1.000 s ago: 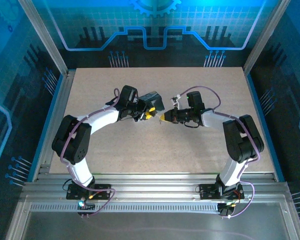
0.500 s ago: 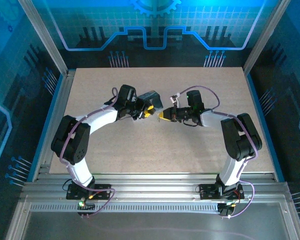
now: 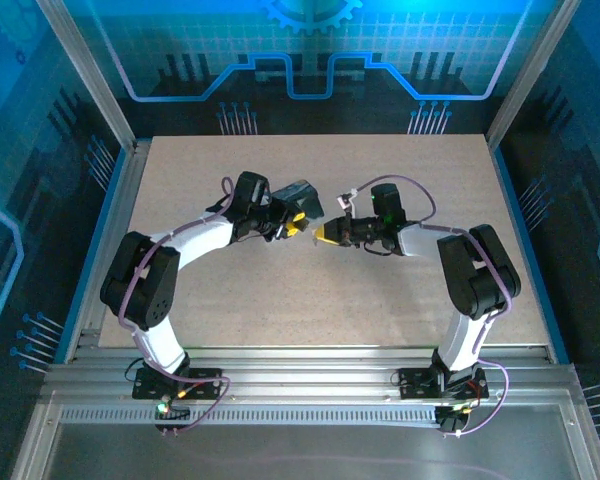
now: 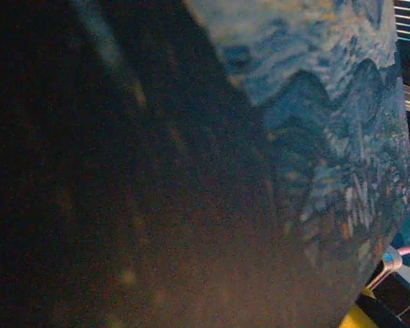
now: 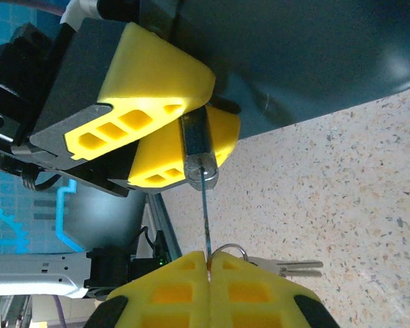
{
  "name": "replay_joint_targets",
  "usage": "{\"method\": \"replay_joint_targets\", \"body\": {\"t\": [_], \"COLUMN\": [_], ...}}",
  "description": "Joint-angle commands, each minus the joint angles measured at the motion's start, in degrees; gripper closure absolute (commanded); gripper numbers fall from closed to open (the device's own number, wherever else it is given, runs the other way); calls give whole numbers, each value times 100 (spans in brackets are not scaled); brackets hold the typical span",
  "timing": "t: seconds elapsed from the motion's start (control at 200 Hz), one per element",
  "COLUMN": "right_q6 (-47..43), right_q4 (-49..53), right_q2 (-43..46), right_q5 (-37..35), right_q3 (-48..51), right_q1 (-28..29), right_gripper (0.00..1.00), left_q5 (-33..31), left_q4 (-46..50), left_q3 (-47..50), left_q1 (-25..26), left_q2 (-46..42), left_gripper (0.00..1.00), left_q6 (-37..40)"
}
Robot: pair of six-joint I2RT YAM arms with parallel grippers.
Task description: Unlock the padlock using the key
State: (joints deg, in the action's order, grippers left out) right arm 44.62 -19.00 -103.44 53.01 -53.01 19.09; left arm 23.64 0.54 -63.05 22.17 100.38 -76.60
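Top view looks down from behind the arms onto the bench (image 3: 310, 300), left wrist seemingly hard against a box (image 4: 328, 137), right wrist close, sharing the left gripper (image 5: 201, 119).

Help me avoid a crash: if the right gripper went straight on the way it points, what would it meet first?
The padlock in the left gripper, it seems: the key pinched in the right gripper reaches it, though depth is hard to judge.
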Motion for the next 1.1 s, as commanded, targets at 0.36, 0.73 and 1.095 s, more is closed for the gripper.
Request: {"method": "replay_joint_targets", "body": {"t": [0.36,0.73,1.095], "right_q6": [-119,-252,-97], "right_q4": [-243,-163,-618], "right_q2": [18,116,-43], "right_q5": [236,304,429], "right_q3": [91,230,474], "right_q1": [140,92,174], "right_gripper": [100,100,100], "left_q5": [190,473,879], "left_q4": [-142,345,439], "left_q3": [93,-64,-357], "left_q1": [-116,-346,-350], "left_q2": [-201,-162,43], "left_gripper": [100,100,100], "left_q6": [77,683,1009]}}
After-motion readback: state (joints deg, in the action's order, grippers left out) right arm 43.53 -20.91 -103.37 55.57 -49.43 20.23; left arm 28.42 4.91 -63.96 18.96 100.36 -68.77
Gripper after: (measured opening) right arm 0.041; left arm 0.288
